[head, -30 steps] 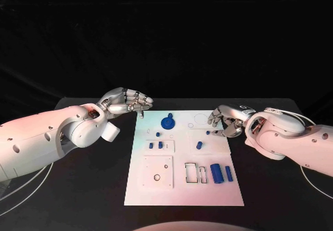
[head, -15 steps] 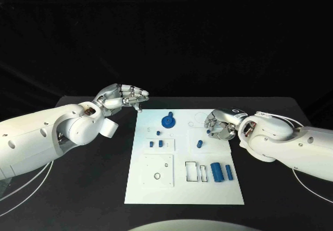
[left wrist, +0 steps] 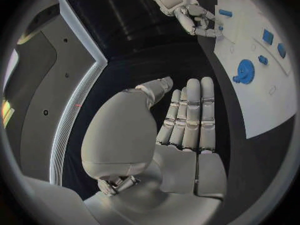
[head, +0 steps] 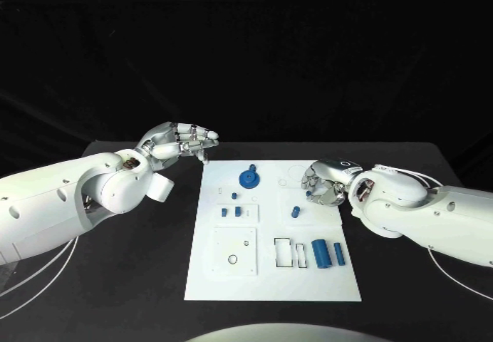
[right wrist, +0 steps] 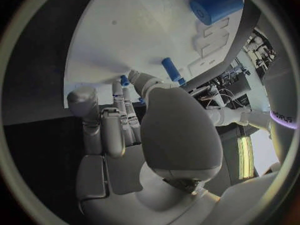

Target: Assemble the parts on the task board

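The white task board [head: 308,281] lies in the middle of the black table. A blue gear [head: 248,178] stands near its far end and appears again as the gear [left wrist: 244,71]. Small blue pegs [head: 231,211] and one peg [head: 296,211] sit mid-board, and two blue cylinders [head: 329,253] lie lower right. My right hand [head: 325,184] hovers over the board's far right part, fingers curled. A small blue part [right wrist: 124,79] stands on the board beneath its thumb and fingertips [right wrist: 119,97]. My left hand [head: 185,141] hangs off the board's far left corner, holding nothing, its fingers [left wrist: 189,112] side by side.
White frames and cut-outs [head: 234,249] take up the board's near half. In the right wrist view a blue cylinder [right wrist: 215,5] and a thin blue peg [right wrist: 170,69] lie on the board beyond the hand. Bare black table [head: 123,285] flanks the board.
My right hand has slid left over the board's far right part and turned its fingers inward. My left hand has drifted slightly away from the board.
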Controlling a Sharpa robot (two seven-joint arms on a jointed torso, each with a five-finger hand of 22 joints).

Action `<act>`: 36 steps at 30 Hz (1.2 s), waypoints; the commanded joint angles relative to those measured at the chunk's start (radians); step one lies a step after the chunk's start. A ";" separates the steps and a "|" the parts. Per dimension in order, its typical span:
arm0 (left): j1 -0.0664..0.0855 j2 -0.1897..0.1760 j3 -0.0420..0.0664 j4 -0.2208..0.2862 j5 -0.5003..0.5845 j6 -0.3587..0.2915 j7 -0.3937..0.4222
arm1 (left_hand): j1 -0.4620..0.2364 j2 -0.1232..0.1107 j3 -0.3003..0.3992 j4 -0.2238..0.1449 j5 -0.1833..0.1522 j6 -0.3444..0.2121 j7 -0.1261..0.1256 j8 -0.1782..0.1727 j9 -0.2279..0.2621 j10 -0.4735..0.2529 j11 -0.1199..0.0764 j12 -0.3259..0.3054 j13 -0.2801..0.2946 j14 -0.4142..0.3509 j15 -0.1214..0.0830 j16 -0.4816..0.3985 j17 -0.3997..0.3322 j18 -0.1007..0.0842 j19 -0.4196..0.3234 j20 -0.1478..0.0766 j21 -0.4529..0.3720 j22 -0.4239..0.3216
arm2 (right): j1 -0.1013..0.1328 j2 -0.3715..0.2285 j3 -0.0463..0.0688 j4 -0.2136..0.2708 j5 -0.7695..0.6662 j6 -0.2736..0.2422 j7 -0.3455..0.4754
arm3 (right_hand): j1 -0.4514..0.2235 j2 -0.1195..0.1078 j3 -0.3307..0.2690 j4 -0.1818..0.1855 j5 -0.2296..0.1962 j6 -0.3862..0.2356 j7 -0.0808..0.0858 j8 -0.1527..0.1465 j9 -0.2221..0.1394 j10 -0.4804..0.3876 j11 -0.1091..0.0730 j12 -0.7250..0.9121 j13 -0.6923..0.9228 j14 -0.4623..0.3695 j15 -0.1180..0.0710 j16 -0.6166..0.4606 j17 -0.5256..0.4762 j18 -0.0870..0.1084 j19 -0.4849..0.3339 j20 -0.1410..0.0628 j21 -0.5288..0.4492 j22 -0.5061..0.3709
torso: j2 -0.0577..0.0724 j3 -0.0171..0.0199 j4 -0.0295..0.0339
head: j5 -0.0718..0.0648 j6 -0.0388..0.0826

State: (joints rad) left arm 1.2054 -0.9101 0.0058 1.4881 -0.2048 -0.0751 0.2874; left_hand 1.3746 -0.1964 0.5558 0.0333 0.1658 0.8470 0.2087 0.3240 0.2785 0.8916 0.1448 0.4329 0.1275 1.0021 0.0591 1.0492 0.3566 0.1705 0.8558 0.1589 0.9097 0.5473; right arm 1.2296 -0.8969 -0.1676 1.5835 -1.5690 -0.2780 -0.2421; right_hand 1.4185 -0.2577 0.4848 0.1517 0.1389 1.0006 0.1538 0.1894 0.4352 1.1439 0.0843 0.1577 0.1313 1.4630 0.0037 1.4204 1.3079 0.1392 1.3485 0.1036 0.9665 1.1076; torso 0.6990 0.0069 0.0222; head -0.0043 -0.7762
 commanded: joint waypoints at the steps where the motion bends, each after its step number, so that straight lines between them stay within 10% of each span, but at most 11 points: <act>1: 0.001 0.000 0.001 0.004 0.009 0.002 0.012 | -0.008 0.004 -0.005 0.000 -0.006 -0.007 -0.003 0.004 -0.001 -0.005 0.000 0.005 0.001 -0.001 0.009 -0.003 -0.001 0.014 0.003 0.003 -0.004 -0.001 | -0.004 0.005 0.000 -0.004 -0.020 0.023 -0.012 | 0.003 0.012 0.014 -0.001 0.000 0.016 -0.003 0.004 0.000 0.015 0.000 0.006 -0.002 0.062 -0.001 0.009 0.012 -0.018 0.006 -0.002 0.010 0.007 | 0.000 0.0002 0.0006 | 0.000 -0.001; 24: 0.001 -0.008 0.001 0.010 -0.027 -0.006 0.003 | 0.005 0.012 -0.008 -0.006 -0.003 -0.023 0.005 0.007 -0.004 -0.019 0.005 0.015 0.001 -0.001 0.010 -0.004 -0.002 0.014 0.014 0.003 -0.014 -0.010 | -0.026 0.017 0.000 -0.005 -0.099 0.029 -0.059 | 0.050 0.048 0.133 -0.106 0.001 0.108 -0.036 0.057 0.027 0.125 -0.040 0.042 0.032 0.063 -0.037 0.023 0.017 -0.022 0.007 -0.035 0.065 0.065 | -0.001 0.0005 0.0002 | 0.002 -0.004; 36: 0.001 -0.010 0.001 0.015 -0.060 -0.007 0.004 | 0.010 0.015 -0.011 -0.008 -0.002 -0.040 0.011 0.007 -0.007 -0.040 0.010 0.020 0.000 -0.002 0.014 -0.003 -0.003 0.014 0.019 0.004 -0.017 -0.013 | -0.033 0.010 0.000 0.017 -0.131 -0.062 -0.069 | 0.033 0.040 0.154 -0.132 0.000 0.120 -0.040 0.062 0.029 0.139 -0.044 0.042 0.045 0.063 -0.040 0.026 0.017 -0.025 0.009 -0.038 0.084 0.084 | -0.001 0.0004 0.0000 | 0.000 -0.003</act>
State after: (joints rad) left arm 1.2056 -0.9203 0.0057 1.4994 -0.2405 -0.0813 0.2844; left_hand 1.3837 -0.1875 0.5490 0.0263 0.1658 0.8131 0.2072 0.3276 0.2719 0.8594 0.1555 0.4472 0.1282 1.0024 0.0663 1.0492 0.3552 0.1705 0.8670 0.1627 0.8974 0.5355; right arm 1.2029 -0.8863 -0.1634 1.5961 -1.6718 -0.3195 -0.2964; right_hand 1.4582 -0.2180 0.5994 0.0674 0.1380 1.1123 0.1134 0.2476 0.4632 1.2351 0.0781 0.1968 0.1349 1.4631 -0.0289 1.4415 1.3075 0.1236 1.3572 0.0731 1.0471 1.1901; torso 0.6978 0.0074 0.0221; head -0.0034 -0.7799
